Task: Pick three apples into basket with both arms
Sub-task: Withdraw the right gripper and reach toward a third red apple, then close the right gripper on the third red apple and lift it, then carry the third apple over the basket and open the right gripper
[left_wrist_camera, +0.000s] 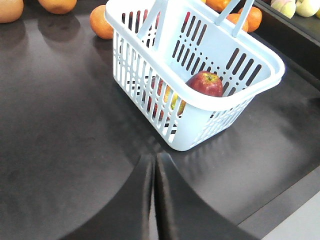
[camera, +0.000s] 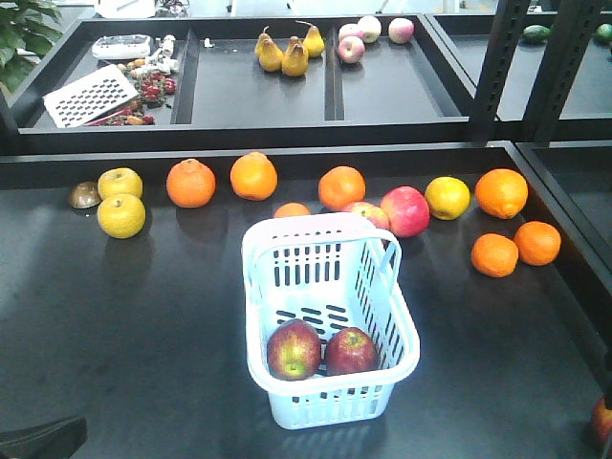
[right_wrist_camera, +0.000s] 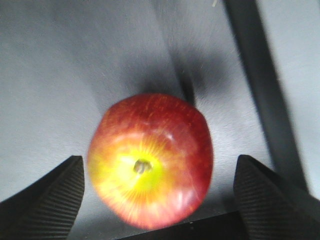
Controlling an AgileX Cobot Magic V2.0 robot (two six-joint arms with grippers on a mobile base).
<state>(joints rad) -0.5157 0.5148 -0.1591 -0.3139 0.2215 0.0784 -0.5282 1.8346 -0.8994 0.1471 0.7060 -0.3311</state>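
Two dark red apples lie in the pale blue basket at the table's middle. One of them shows over the basket's rim in the left wrist view. My left gripper is shut and empty, low over the dark table well to the left of the basket. A third apple lies stem-up on the table at the front right. My right gripper is open around it, with a ribbed finger on each side and a gap to the skin.
Oranges, yellow apples and a pink-red apple line the back of the table, behind the basket. A raised black rim runs close beside the third apple. A rear shelf holds pears and a grater.
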